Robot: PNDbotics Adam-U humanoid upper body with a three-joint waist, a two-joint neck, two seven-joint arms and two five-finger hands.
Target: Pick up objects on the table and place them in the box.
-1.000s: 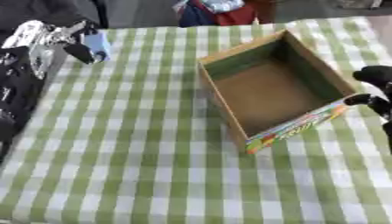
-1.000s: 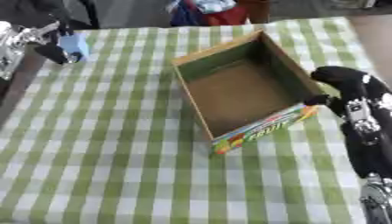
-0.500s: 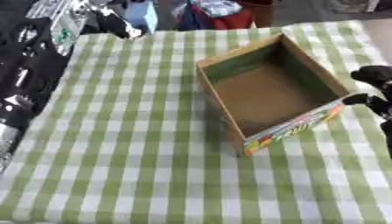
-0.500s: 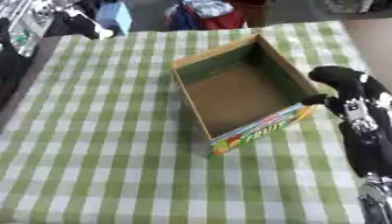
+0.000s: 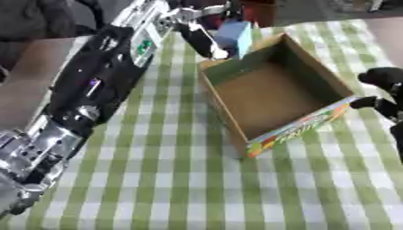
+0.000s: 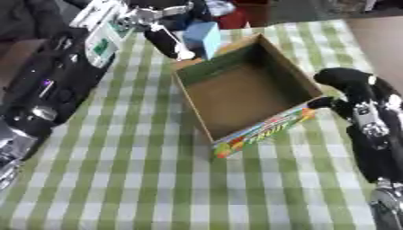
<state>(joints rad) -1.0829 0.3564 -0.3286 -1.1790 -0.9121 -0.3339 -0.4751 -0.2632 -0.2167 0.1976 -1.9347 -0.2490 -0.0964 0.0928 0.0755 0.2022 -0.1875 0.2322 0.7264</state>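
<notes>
An open cardboard box [image 5: 315, 121] with a colourful printed front stands on the green checked table; its inside shows nothing. My left hand [image 5: 201, 38] is shut on a light blue block [image 5: 235, 37] and holds it above the box's far left corner. The left arm [image 5: 94, 85] stretches across the left of the table. My right hand [image 6: 346, 87] hovers just beyond the box's right side near its front corner, fingers curled with nothing in them.
The green and white checked cloth [image 5: 165, 179] covers the table, whose bare brown edge [image 5: 24, 81] shows at the left. Red and dark things [image 6: 236, 15] lie beyond the far edge.
My left hand has carried the blue block from the table's far left to the box's far corner. The camera has shifted too. The right hand has stayed by the box.
</notes>
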